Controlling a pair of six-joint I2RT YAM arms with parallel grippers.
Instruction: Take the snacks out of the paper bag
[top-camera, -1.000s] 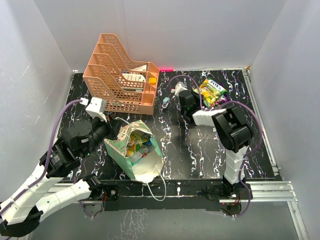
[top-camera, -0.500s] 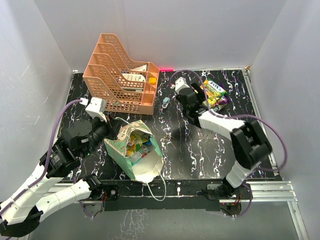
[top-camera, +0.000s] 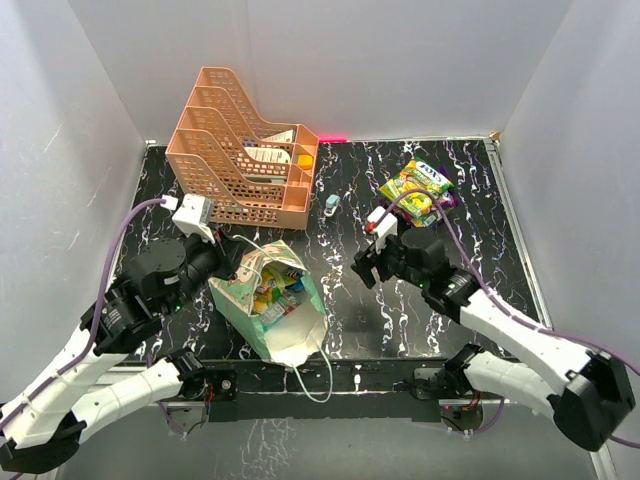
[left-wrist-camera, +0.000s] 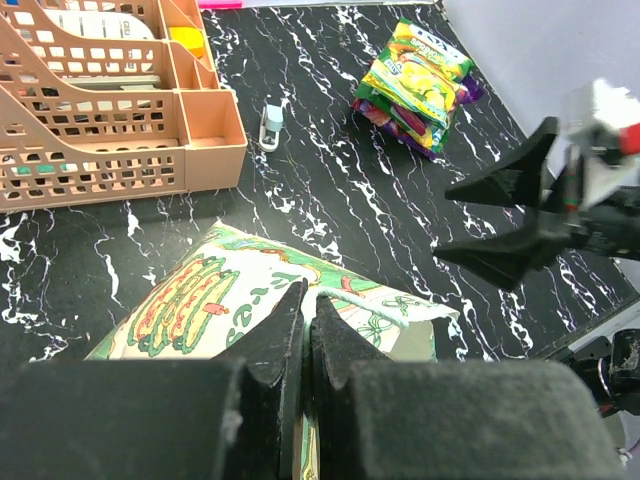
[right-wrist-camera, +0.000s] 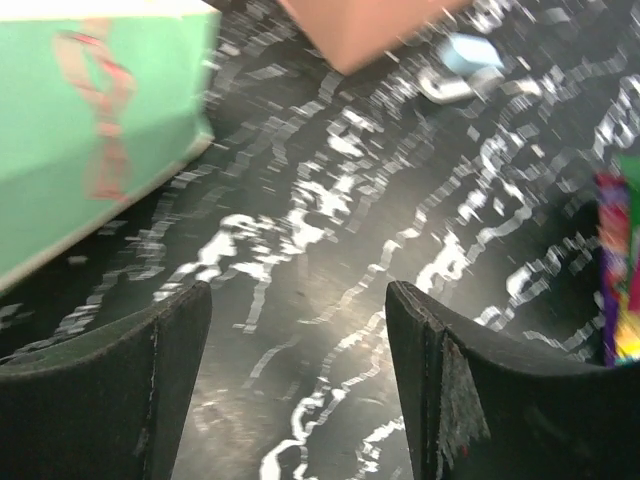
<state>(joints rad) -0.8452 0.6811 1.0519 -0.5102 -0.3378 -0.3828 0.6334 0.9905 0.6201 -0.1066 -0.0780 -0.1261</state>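
Left pincer (left-wrist-camera: 305, 318): closed tight at the rim of the paper bag (top-camera: 295, 338). The paper edge is seemingly pinched between the fingers, so the mouth is kept open.
Right pincer (top-camera: 366, 262): spread wide with nothing held. Only bare table (right-wrist-camera: 330, 230) is seen between its fingers.
Snacks in the bag (top-camera: 272, 290): several bright packets are seen inside the mouth, just past the left pincer and well off to the left of the right pincer.
Pile already out (top-camera: 420, 190): laid on the table beyond the right pincer, a little to its right.
Feel of the packets: judged light, soft and crinkly. The glossy film is likely slippery, and the contents could be crushed by a hard squeeze.
Where to take hold: a packet is best pinched at a sealed end or raised edge, across its thin side, not on the flat face.
Feel of the bag: thin, light paper that is easily dragged or torn, so a firm hold at its rim is needed.
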